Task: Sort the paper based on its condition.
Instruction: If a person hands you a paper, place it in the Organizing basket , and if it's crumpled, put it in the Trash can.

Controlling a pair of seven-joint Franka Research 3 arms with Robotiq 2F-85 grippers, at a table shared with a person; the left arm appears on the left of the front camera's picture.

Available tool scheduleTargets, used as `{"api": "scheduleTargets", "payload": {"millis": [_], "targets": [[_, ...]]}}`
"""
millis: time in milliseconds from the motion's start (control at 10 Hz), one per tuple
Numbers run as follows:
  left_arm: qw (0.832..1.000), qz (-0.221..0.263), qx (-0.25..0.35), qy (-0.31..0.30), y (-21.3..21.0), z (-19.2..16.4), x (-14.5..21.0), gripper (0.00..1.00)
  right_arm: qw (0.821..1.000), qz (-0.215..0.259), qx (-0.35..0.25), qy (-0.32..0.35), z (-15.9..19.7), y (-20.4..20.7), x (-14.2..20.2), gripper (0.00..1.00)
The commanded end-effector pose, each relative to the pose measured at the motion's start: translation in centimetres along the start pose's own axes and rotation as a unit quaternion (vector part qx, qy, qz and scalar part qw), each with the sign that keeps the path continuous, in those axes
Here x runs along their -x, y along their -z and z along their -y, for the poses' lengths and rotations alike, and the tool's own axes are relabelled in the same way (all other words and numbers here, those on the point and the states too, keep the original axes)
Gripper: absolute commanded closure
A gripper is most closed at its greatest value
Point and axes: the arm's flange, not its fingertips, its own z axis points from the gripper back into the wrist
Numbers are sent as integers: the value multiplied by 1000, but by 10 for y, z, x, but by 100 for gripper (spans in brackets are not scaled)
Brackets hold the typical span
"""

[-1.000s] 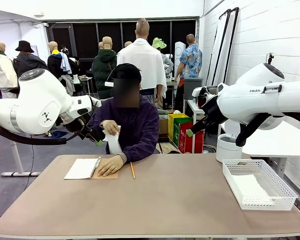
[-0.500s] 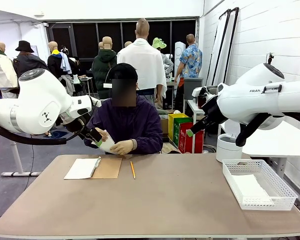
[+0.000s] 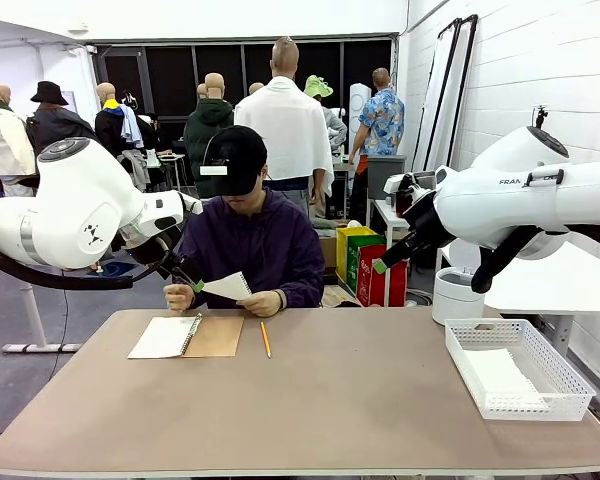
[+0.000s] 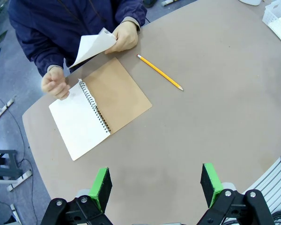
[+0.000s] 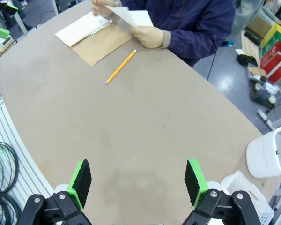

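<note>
The person at the far side holds a loose white sheet of paper [image 3: 226, 287] in one hand, just above the table; it also shows in the left wrist view [image 4: 90, 47] and the right wrist view [image 5: 132, 17]. More white paper [image 3: 504, 376] lies in the white basket [image 3: 499, 324] at the right. My left gripper [image 4: 155, 185] hangs open high over the table's left part, empty, and in the front view [image 3: 186, 273] it is close to the person's hand. My right gripper [image 5: 137, 182] is open and empty, raised at the right [image 3: 383, 263].
An open spiral notebook [image 3: 184, 337] with a brown cover lies at the far left in front of the person, with a yellow pencil [image 3: 265, 341] beside it. A white bucket [image 3: 456, 295] stands on the table behind the basket. The table's middle and front are bare.
The person took the hand off the notebook and brought the sheet down, now holding it with one hand. Both arms stayed still.
</note>
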Motion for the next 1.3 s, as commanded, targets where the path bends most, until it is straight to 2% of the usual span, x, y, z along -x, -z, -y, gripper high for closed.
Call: {"api": "scheduleTargets", "payload": {"millis": [0,1200], "targets": [[1000,0,1,-1,0,-1,0,0,1000,-1,2,-1,-1,0,0,0],[1000,0,1,-1,0,-1,0,0,1000,-1,2,-1,-1,0,0,0]]}}
